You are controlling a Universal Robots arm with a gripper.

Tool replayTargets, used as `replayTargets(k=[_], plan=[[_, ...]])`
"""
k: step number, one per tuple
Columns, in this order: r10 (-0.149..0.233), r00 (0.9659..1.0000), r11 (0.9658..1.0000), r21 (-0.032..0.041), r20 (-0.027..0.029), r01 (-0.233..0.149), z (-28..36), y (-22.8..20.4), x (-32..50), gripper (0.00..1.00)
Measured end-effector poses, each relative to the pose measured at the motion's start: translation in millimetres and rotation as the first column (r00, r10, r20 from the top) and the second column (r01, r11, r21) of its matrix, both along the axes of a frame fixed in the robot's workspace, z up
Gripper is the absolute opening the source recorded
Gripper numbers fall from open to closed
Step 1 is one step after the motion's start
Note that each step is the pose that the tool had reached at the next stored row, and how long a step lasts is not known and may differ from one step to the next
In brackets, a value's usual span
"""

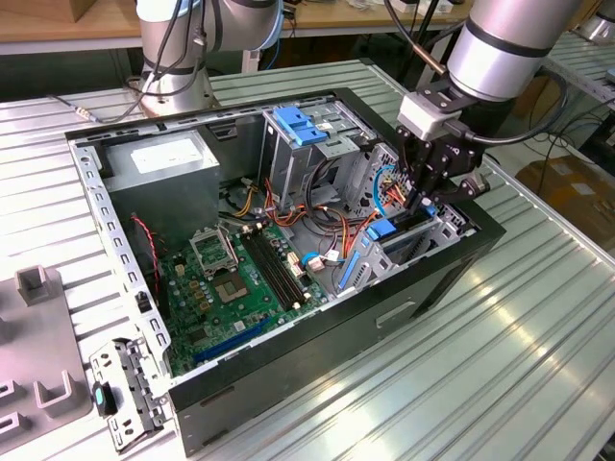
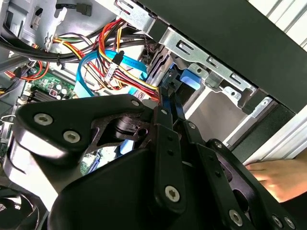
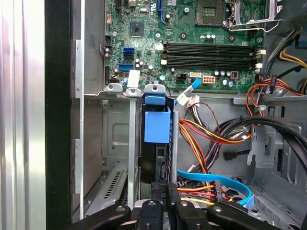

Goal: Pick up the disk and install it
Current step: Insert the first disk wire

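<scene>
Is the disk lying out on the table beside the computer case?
No, the disk stands on edge inside the case's drive bay, with the gripper at its end.

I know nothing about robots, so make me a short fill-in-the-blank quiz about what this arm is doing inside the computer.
1. The gripper is lowered over the ____ bay at the front of the open computer case.
2. The disk stands on edge in that bay, its ____ plastic rail showing.
3. The motherboard inside the case is ____ in colour.

Missing words: drive; blue; green
</scene>
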State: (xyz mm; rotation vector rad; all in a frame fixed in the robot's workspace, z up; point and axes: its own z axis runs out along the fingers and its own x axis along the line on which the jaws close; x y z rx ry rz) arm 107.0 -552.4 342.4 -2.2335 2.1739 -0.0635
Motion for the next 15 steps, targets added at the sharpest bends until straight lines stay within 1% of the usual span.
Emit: replayTargets(k=[4, 5, 6, 8, 10, 13, 14, 15], plan=[[0.0, 1.0, 1.0, 0.0007, 0.0, 0.0, -0.3, 0.0, 0.0, 0.18], [0.0, 1.0, 1.0, 0.0005, 0.0, 0.0, 0.6, 0.0, 0.0, 0.18], [0.0, 1.0, 1.0, 0.0001, 0.0, 0.0, 2.1, 0.0, 0.0, 0.24], [0.0, 1.0, 1.0, 0.0002, 0.0, 0.0, 6.3, 0.0, 0.0, 0.24], [0.0, 1.0, 1.0, 0.0002, 0.0, 0.0, 7.7, 0.0, 0.0, 0.24], [0.0, 1.0, 1.0, 0.0001, 0.0, 0.0, 7.9, 0.0, 0.0, 0.24], [0.0, 1.0, 1.0, 0.0001, 0.0, 0.0, 8.0, 0.0, 0.0, 0.23], [0.0, 1.0, 1.0, 0.0, 0.0, 0.0, 8.0, 0.0, 0.0, 0.16]])
